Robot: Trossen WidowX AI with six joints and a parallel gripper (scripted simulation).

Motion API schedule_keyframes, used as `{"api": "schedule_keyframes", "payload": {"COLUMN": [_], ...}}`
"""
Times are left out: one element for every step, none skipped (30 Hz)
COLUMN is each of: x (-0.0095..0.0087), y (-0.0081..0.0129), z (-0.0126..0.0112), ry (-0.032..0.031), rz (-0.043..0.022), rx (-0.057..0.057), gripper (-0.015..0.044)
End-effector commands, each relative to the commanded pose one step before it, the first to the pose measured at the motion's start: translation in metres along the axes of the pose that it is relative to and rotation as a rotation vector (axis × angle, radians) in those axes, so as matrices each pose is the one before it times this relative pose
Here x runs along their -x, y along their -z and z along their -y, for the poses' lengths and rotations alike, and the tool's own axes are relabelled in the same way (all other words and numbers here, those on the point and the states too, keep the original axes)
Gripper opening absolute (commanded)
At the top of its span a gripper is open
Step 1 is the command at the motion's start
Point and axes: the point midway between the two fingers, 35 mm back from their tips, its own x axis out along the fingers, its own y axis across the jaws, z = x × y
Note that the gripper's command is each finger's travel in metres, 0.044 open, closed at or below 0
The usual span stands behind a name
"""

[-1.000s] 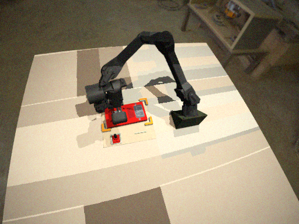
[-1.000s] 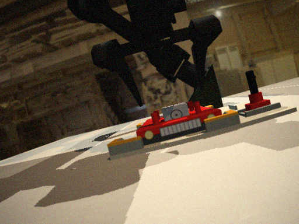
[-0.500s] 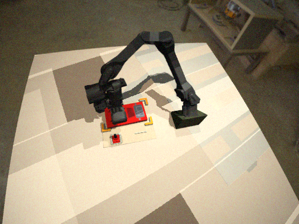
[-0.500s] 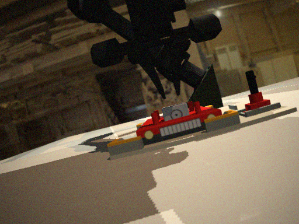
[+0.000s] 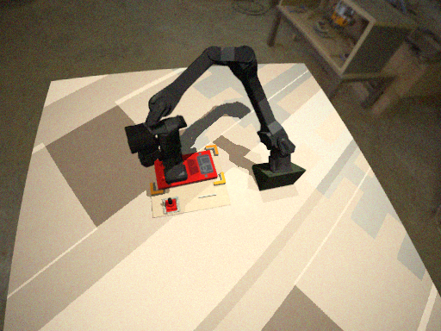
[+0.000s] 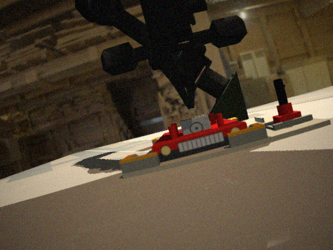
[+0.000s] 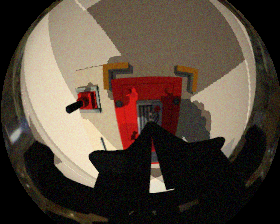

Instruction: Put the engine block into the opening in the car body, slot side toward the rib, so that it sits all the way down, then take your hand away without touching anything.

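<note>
The gripper (image 6: pixel 188 105) is closed to a narrow point with nothing between its fingers, hanging just above the engine block (image 6: pixel 196 125) and apart from it; the grey engine block sits in the opening of the red car body (image 6: pixel 198 137), its top standing a little proud of the body. The car body rests on a pale plate (image 5: pixel 207 199) between orange corner brackets (image 5: pixel 220 178), and a small red stand with a black peg (image 5: pixel 170 203) sits on the plate's near edge; the arm rises from its dark base (image 5: pixel 278 175) at the right, arches high and bends down over the car.
</note>
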Motion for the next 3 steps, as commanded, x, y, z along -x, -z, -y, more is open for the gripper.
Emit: {"api": "schedule_keyframes", "payload": {"x": [0.00058,0.00000,0.00000], "y": [-0.00022,0.00000,0.00000], "z": [0.00057,0.00000,0.00000], "ry": [0.00231,0.00000,0.00000], "rz": [0.00127,0.00000,0.00000], "rx": [-0.0054,0.0000,0.0000], "gripper": [0.0000,0.0000,0.0000]}}
